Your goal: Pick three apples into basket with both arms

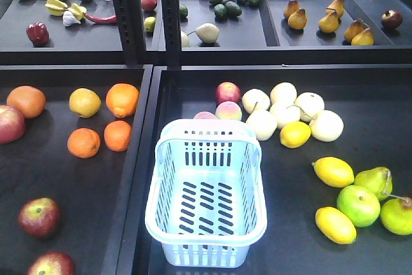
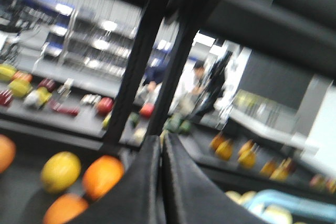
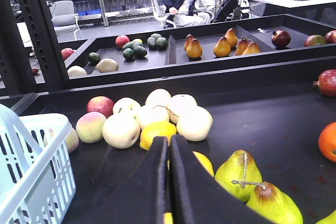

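The pale-blue basket (image 1: 156, 192) stands empty in the front middle tray. Three deep-red apples lie in the left tray: one at the left edge (image 1: 9, 123), one at the front left (image 1: 38, 216) and one at the bottom edge (image 1: 51, 265). Neither arm shows in the front view. My left gripper (image 2: 161, 140) is shut and empty, up above the left tray near the oranges (image 2: 102, 176); its view is blurred and shows no apple in the left tray. My right gripper (image 3: 168, 141) is shut and empty, low over the right tray, with the basket (image 3: 31, 166) to its left.
Oranges (image 1: 122, 99) and a yellow fruit (image 1: 85, 102) lie in the left tray. Pale round fruits (image 1: 283, 111), lemons (image 1: 333, 172) and green pears (image 1: 373, 181) lie right of the basket. A black upright post (image 1: 125, 11) and a rear shelf of fruit stand behind.
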Tool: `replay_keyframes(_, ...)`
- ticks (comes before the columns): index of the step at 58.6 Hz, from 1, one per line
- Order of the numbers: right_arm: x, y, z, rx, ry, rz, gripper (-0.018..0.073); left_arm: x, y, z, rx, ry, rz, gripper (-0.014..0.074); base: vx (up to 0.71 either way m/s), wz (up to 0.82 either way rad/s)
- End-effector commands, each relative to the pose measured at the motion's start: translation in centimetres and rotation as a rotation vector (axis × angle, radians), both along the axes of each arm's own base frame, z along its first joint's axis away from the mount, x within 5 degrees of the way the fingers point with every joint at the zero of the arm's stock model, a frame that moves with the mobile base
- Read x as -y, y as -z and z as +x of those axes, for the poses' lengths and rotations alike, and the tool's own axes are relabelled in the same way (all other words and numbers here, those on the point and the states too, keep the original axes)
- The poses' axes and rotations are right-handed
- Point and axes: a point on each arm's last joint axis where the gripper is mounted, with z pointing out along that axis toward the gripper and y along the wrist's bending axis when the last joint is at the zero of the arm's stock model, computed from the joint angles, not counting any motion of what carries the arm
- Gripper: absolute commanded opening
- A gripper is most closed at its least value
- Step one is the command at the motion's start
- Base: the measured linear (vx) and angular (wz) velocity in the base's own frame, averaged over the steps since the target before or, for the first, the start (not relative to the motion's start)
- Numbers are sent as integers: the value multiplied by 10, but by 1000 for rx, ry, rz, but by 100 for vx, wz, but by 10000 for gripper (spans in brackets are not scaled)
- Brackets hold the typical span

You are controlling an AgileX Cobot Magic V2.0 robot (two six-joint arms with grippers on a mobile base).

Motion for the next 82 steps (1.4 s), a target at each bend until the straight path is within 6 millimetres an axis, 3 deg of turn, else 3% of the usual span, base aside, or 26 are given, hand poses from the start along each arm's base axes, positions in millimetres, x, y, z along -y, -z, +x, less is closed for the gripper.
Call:
replay_keyframes(1, -1, -3, 0, 71, -6, -11, -5, 0, -27, -10, 219, 39, -81, -6, 0, 0)
replay_keyframes(18, -1, -3, 0, 71, -6, -11, -5, 0, -43, -21, 428, 84, -147, -6, 0, 0)
replay_keyframes(57, -1, -3, 0, 71, -6, -11, -5, 0, -37, -16, 342, 76, -145, -6, 0, 0)
replay_keyframes(82, -1, -3, 0, 71, -6, -11, -5, 0, -40, -18, 379, 79, -145, -6, 0, 0)
